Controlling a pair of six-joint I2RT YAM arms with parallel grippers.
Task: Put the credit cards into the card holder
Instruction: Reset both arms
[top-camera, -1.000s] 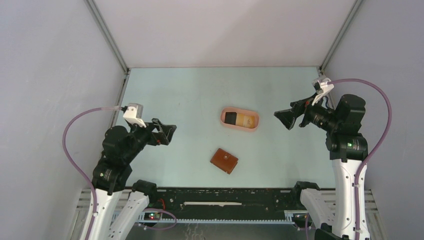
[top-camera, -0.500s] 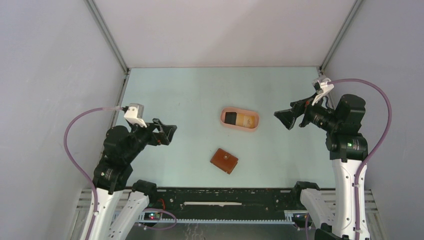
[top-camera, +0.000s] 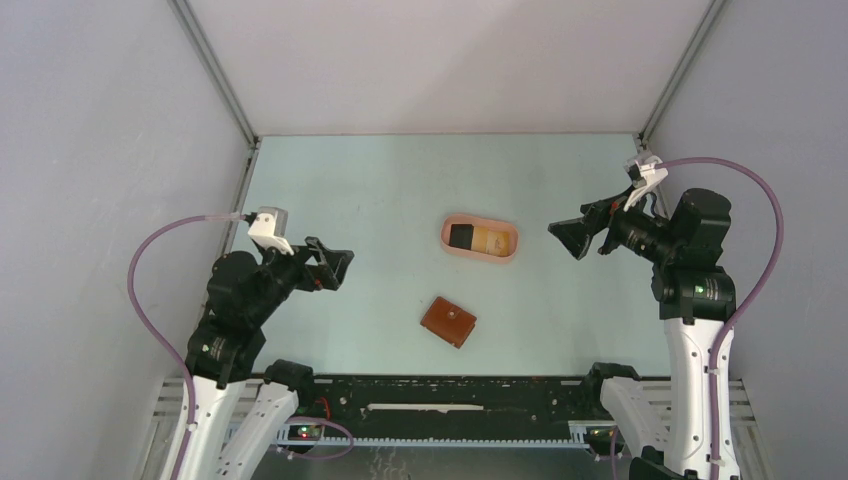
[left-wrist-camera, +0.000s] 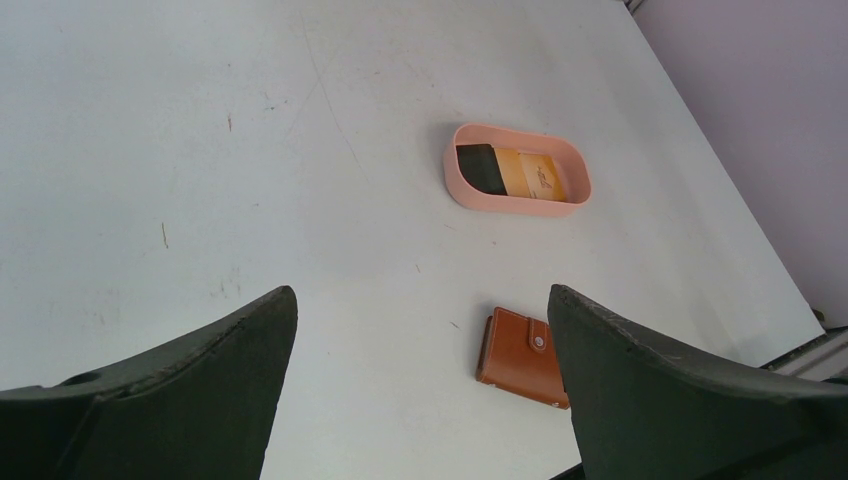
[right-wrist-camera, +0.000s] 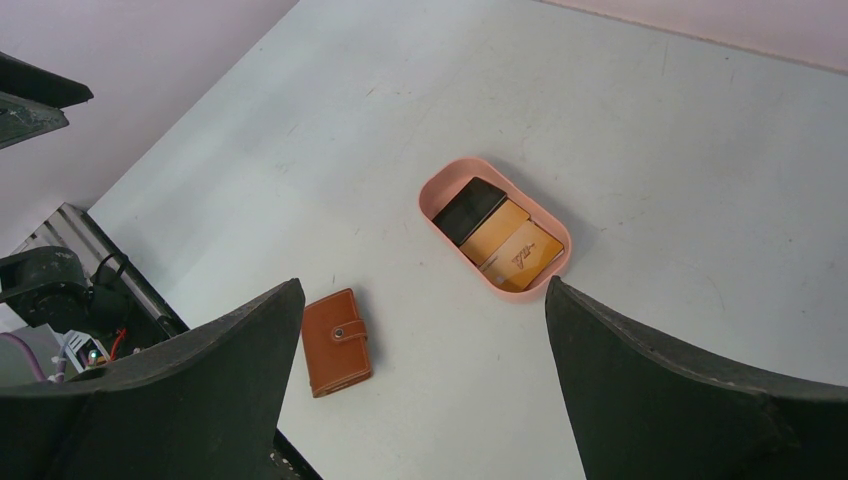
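Observation:
The card holder (top-camera: 448, 321) is a reddish-brown leather wallet, folded shut with its snap tab closed, lying flat near the table's front middle; it also shows as the card holder (left-wrist-camera: 518, 357) and the card holder (right-wrist-camera: 336, 341). The credit cards (top-camera: 477, 238), tan-yellow and black, lie overlapped inside a pink oval tray (top-camera: 480, 255); the credit cards (left-wrist-camera: 522, 172) and the credit cards (right-wrist-camera: 505, 240) show in both wrist views. My left gripper (top-camera: 330, 266) hovers open at the left, well away from the wallet. My right gripper (top-camera: 573, 238) hovers open to the right of the tray. Both hold nothing.
The pink tray (left-wrist-camera: 470, 192) sits mid-table, a little behind the wallet. Grey walls close the table on the left, back and right. A black rail (top-camera: 440, 395) runs along the near edge between the arm bases.

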